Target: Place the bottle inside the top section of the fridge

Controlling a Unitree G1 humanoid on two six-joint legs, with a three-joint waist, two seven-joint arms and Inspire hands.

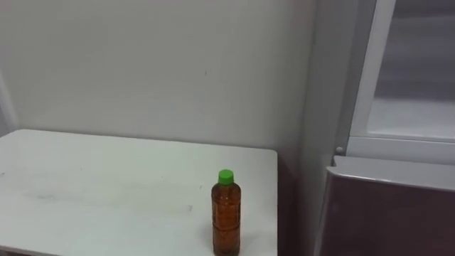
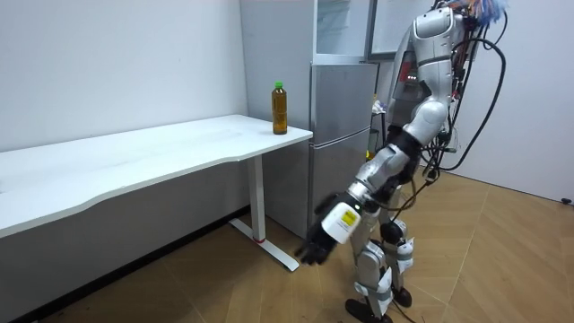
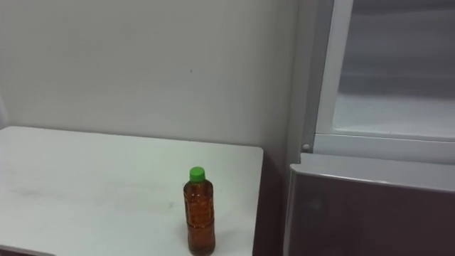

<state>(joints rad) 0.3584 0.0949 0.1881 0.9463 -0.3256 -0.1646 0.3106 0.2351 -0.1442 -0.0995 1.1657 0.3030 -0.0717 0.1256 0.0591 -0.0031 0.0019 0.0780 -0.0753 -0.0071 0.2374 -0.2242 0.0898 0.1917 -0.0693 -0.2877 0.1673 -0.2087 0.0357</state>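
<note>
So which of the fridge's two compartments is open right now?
The upper compartment: its door is swung aside and the pale inside shows. The lower compartment beneath it has its door shut.

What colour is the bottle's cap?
Bright green; the cap of the bottle shows best in the left eye view.

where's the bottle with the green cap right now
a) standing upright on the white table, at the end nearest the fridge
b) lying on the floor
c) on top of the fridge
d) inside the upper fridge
a: the bottle stands upright on the white table, near the table's end beside the fridge, whose upper compartment is open.
</note>
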